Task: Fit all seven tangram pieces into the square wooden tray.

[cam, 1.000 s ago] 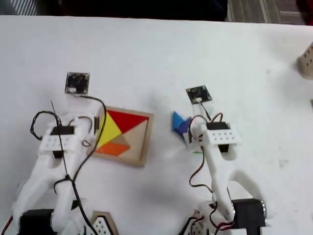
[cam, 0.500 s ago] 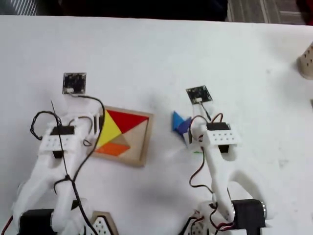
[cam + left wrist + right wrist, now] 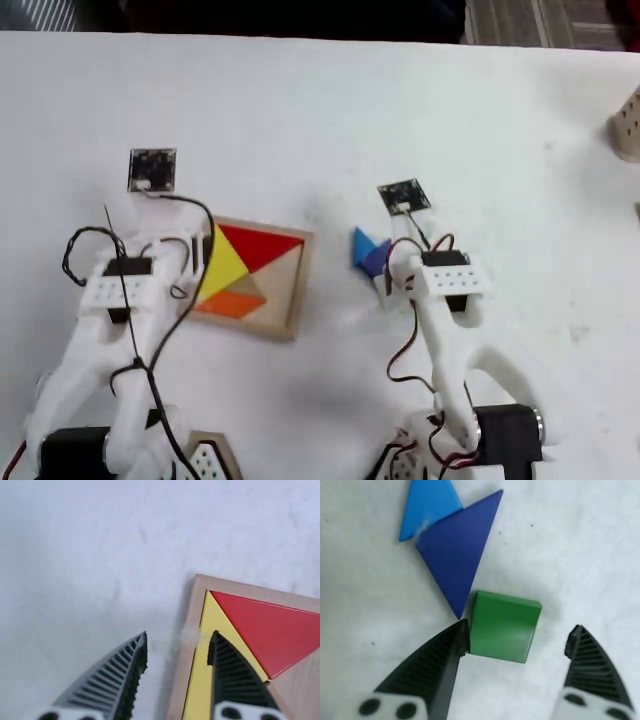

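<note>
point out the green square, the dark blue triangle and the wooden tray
green square [image 3: 504, 626], right wrist view, centre of its top face
dark blue triangle [image 3: 457, 550], right wrist view, middle of its face
wooden tray [image 3: 250, 591], left wrist view, on its bare rim

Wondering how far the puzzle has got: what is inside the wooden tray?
The wooden tray holds a red triangle, a yellow triangle and an orange piece, with bare wood beside them. The left arm covers one edge.

Plain white table [image 3: 330, 110], pretty bare up top. A beige holed thing [image 3: 627, 125] sits at the table's right edge, and a dark strip [image 3: 300, 15] runs past its far edge.
</note>
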Robot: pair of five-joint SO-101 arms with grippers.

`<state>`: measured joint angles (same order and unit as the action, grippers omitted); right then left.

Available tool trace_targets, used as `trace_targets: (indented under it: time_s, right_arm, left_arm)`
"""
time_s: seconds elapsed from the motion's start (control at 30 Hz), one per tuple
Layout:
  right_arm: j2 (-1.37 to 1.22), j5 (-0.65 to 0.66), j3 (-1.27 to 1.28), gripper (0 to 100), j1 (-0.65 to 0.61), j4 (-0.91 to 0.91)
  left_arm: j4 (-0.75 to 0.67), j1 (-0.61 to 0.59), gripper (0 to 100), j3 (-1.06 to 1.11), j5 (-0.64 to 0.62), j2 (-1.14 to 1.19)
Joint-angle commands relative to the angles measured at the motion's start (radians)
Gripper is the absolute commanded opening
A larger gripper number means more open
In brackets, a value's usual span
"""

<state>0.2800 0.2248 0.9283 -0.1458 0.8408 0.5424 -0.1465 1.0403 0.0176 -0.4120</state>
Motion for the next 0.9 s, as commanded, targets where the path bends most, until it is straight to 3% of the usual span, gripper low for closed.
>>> trace_targets:
  time_s: [0.0,0.4,0.7,0.87]
  right_arm:
    - [-0.028,-0.006,-0.041,30.1,0.031,0.013]
    - [-0.295,-0.008,-0.273,29.5,0.038,0.18]
    - [-0.294,0.002,-0.279,7.0,0.048,0.174]
    - [-0.237,0.101,-0.298,2.8,0.073,0.177]
  left_arm:
    - [0.008,-0.005,21,-0.003,-0.015,-0.036]
    - [0.009,-0.005,21,-0.003,-0.015,-0.036]
    - [0.009,-0.007,21,-0.003,-0.015,-0.036]
    - [0.006,-0.013,21,-0.003,-0.015,-0.036]
